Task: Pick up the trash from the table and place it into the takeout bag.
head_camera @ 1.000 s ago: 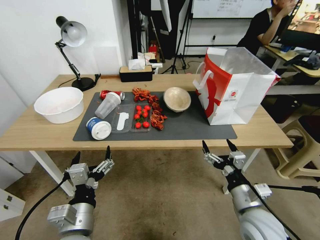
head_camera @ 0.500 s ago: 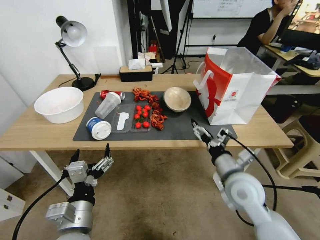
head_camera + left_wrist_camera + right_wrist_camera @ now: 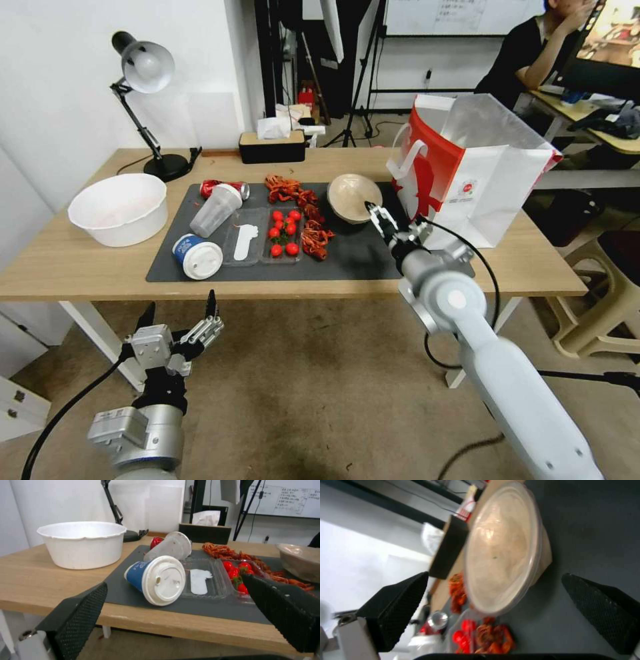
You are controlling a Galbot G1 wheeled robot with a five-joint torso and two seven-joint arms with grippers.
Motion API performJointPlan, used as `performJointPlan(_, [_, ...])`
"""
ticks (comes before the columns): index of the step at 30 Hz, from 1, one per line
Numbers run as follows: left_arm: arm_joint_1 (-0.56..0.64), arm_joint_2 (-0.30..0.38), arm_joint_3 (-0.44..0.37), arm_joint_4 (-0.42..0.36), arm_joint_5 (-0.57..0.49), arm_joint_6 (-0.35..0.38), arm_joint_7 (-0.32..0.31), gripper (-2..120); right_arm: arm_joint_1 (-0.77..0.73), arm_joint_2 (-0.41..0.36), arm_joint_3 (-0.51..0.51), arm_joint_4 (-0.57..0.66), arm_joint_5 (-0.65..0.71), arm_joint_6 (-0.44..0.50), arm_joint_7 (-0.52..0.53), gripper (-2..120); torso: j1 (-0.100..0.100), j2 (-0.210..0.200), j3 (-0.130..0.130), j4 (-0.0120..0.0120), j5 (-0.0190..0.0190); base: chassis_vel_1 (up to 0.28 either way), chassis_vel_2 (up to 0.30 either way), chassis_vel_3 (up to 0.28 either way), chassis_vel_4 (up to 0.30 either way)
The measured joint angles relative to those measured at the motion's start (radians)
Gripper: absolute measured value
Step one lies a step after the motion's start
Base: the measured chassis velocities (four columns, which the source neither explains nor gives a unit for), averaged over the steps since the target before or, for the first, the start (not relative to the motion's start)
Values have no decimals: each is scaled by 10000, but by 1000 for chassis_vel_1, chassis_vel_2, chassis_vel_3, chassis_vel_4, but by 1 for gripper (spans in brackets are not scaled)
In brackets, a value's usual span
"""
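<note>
Right pincer (image 3: 393, 222) sits centre frame in the head view over the dark mat, jaws spread wide, empty, just beside the near rim of the beige paper bowl (image 3: 354, 197). In the right wrist view the bowl (image 3: 503, 547) lies between the two fingers (image 3: 398, 605), not touched yet

Left pincer (image 3: 180, 319) parked lower left of the head view, below the table (image 3: 80, 267) edge, wide and empty

Handling guess for the bowl: light, thin-walled, looks empty, so it'll flex or skid on the mat if pushed sideways. Best bet is one finger inside, one outside, pinching the near rim (rolled edge is the stiffest part); light squeeze or it'll buckle

Takeout bag (image 3: 493, 200) stands upright right of centre, mouth open, just beside the bowl

Other trash is left of centre on the mat: blue-white lidded cup (image 3: 197, 257) on its side, clear plastic cup (image 3: 215, 210) tipped over, crushed red can (image 3: 212, 188) behind it. Cups will roll, can is stiff
</note>
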Motion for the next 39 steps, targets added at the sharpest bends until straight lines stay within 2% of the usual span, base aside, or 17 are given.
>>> performJointPlan(12, [0,-29,-45,34,0,-4,-20,100,1330,979,-349,-1473,-230,-378,1031,98,0,0,0,-3,0,0,0,0,0])
performJointPlan(16, [19,-29,-52,102,-8,-21,-63,100,1790,1632,-364,-2112,-287,-434,1586,84,-2,0,-1,-1,2,0,0,0,0])
performJointPlan(17, [19,-29,-52,102,-8,-21,-63,100,1790,1632,-364,-2112,-287,-434,1586,84,-2,0,-1,-1,2,0,0,0,0])
performJointPlan(19, [35,-45,-38,111,-6,-29,-69,100,1935,1886,-330,-2323,-283,-363,1714,73,-2,1,-1,-1,1,0,0,0,0])
performJointPlan(21, [38,-48,-35,111,-7,-29,-69,100,1944,1920,-325,-2344,-283,-347,1724,72,-2,1,-2,-1,1,0,0,0,0])
performJointPlan(23, [97,-80,15,61,-67,-25,-96,100,1972,2122,-215,-2456,-336,-267,1782,59,-3,1,-1,-1,1,0,0,0,0])
performJointPlan(25, [110,-88,34,28,-81,-18,-96,100,1972,2163,-187,-2468,-340,-258,1809,55,-2,1,-1,-1,2,0,0,0,0])
performJointPlan(28, [42,-47,50,72,-220,98,-69,100,1956,2312,-83,-2489,-412,-198,1938,40,-2,2,-2,-2,0,0,0,0,0])
performJointPlan(29, [42,-47,50,72,-220,98,-69,100,1956,2312,-83,-2489,-412,-198,1938,40,-2,2,-2,-2,0,0,0,0,0])
performJointPlan(36, [42,-1,54,95,-240,116,-69,100,1900,2248,17,-2471,-466,-85,1991,10,-2,2,-1,-2,1,0,0,0,0])
performJointPlan(39, [41,-4,61,96,-239,115,-70,100,1889,2202,20,-2474,-464,-59,1993,3,-2,2,-2,-2,2,0,0,0,0])
